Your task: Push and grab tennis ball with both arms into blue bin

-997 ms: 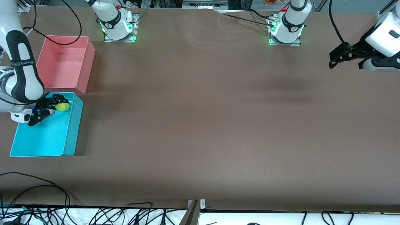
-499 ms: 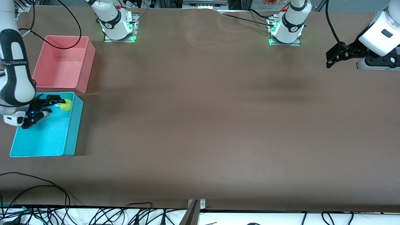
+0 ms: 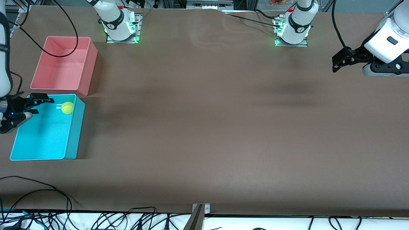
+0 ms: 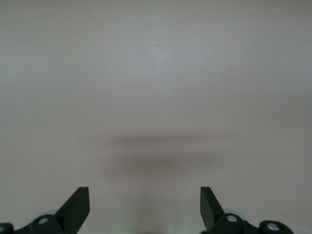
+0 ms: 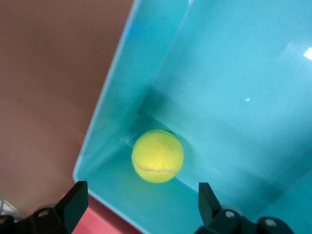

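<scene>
The tennis ball (image 3: 67,108) lies inside the blue bin (image 3: 72,140), in the corner nearest the pink bin. It also shows in the right wrist view (image 5: 157,156), resting in the corner of the blue bin (image 5: 234,87). My right gripper (image 3: 33,104) is open and empty, up in the air over the bin's outer edge, apart from the ball. Its fingertips (image 5: 75,200) frame the ball in the right wrist view. My left gripper (image 3: 336,64) is open and empty over bare table at the left arm's end. The left wrist view shows only its fingertips (image 4: 78,202) and table.
A pink-red bin (image 3: 83,68) stands empty beside the blue bin, farther from the front camera. Cables (image 3: 48,195) trail along the table's front edge. The two green-lit bases (image 3: 119,28) stand at the back of the brown table.
My right gripper has let go of the tennis ball, which now lies in the blue bin, and has drawn back toward the table's end. My left gripper has moved a little.
</scene>
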